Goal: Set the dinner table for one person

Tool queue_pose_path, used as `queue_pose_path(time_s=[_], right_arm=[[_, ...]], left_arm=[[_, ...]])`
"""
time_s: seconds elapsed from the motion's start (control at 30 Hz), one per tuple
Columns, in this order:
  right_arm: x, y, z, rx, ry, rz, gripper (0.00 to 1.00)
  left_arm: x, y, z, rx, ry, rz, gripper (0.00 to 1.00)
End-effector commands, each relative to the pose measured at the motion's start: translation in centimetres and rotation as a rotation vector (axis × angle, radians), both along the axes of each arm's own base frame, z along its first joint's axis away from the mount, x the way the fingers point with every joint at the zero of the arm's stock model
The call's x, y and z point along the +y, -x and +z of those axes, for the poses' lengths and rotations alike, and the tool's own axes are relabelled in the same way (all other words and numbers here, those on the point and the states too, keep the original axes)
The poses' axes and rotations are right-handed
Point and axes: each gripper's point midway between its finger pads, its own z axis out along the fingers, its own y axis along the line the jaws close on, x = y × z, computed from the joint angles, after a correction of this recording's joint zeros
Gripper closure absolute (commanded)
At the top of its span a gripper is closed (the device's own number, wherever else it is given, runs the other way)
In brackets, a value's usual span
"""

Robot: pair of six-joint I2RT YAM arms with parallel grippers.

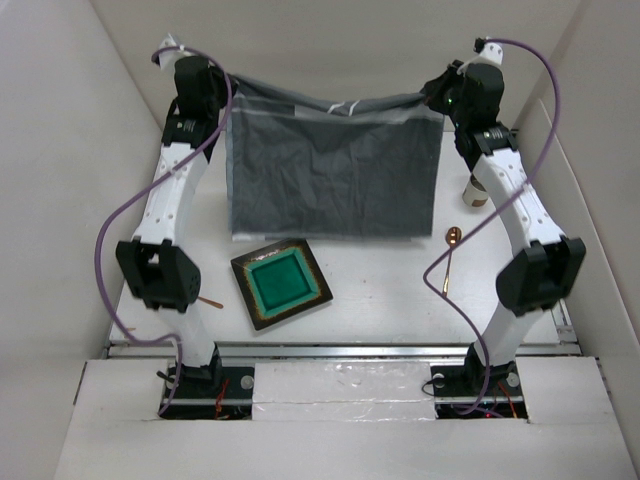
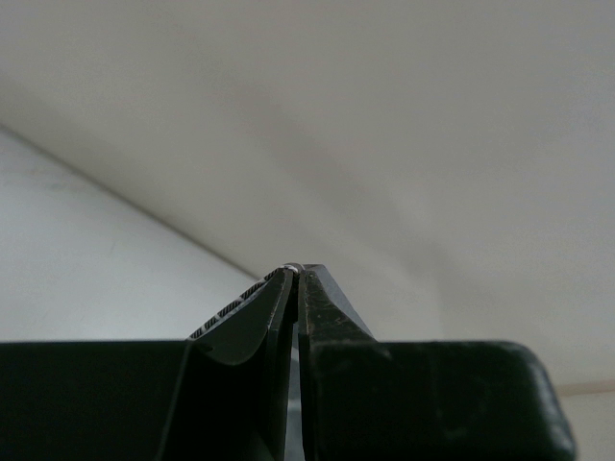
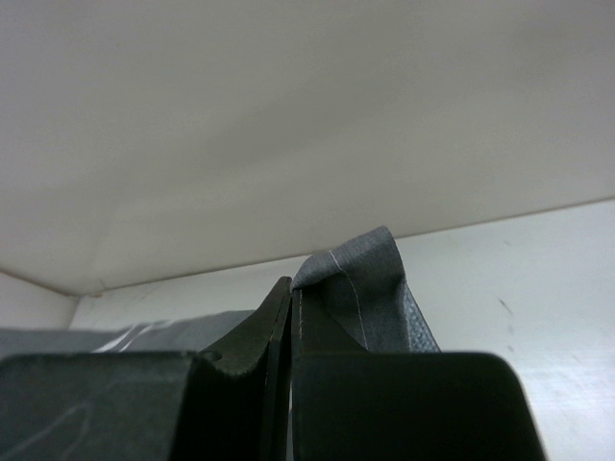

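Our left end effector (image 2: pixel 296 271) and right end effector (image 3: pixel 291 285) are each clamped tight on an upper corner of the grey mat (image 1: pixel 335 170), which hangs stretched between them. The white table (image 1: pixel 380 290) lies below both. A green plate (image 1: pixel 281 283) rests on it, below the mat's lower edge.

Dinner table (image 1: pixel 380 290): large, flat, plain white tabletop, lying level. Metal rail (image 1: pixel 340 349) runs along its near edge, side to side.

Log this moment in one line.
left gripper: shut on mat | right gripper: shut on mat | mat: lifted, hanging over table | plate: on table
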Motion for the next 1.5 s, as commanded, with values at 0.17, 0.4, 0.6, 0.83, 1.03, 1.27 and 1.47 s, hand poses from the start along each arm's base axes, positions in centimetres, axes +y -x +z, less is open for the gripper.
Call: queue_pose_path(time_s=[0.17,0.4,0.6,0.83,1.03,1.27,1.47], right_arm=[[0.4,-2.1,9.4,-0.188,-0.092,0.138,1.0],[-0.5,-0.3,1.2,-0.12,-0.099,0.155,1.0],[0.5,3.0,-15.2,0.123,-0.148,0.203,1.0],[0.6,5.5,-26.5,0.333,-0.152,0.23,1.0],[0.5,7.5,-29.0,0.397,-0.163,0.228,1.0],[-0.3,10.4,-31.0,0.443,-0.18,0.18,0.92],[-0.1,12.4,-30.8,0.434,-0.185,0.18,0.84]], left_arm=[[1.7,-1.2,10.3,-0.225,-0.008,-0.074,1.0],[1.9,2.3,1.8,-0.218,0.002,-0.074,1.0],[2.5,6.8,-13.8,-0.029,0.064,-0.048,1.0],[2.7,9.1,-24.5,0.163,0.094,-0.025,1.0],[2.6,10.5,-27.5,0.227,0.097,-0.03,1.0],[2.7,13.0,-28.9,0.252,0.104,-0.025,0.83],[2.7,14.3,-27.6,0.232,0.116,-0.023,0.8]])
